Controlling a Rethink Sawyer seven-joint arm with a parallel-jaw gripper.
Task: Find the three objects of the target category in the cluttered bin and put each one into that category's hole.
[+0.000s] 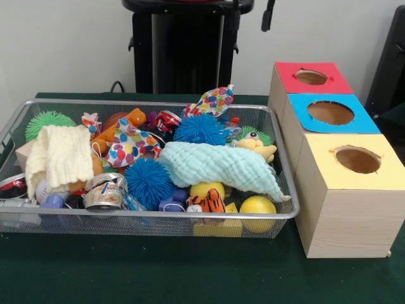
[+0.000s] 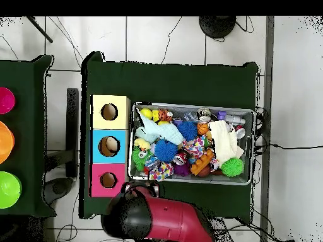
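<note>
The wire mesh bin (image 1: 158,216) is full of toys; it also shows in the overhead view (image 2: 189,106). One polka-dot wrapper (image 1: 215,101) sticks up at the bin's far side. A second polka-dot wrapper (image 1: 130,145) lies near the middle, by an orange toy. A small dotted piece (image 1: 90,121) shows beside the cream cloth. The yellow-topped box's hole (image 1: 357,159) is nearest the camera, right of the bin, and appears in the overhead view (image 2: 109,112). The gripper (image 1: 269,16) shows only as a dark piece at the top edge, drawn back above the table's far side, far from the bin's contents.
The blue-topped box (image 1: 331,113) and the red-topped box (image 1: 311,77) stand behind the yellow one. Spiky blue balls (image 1: 149,182), a pale green cloth (image 1: 221,166), a cream cloth (image 1: 60,155), cans (image 1: 104,193) and yellow balls (image 1: 257,206) crowd the bin. The red arm (image 2: 170,220) sits by the table edge.
</note>
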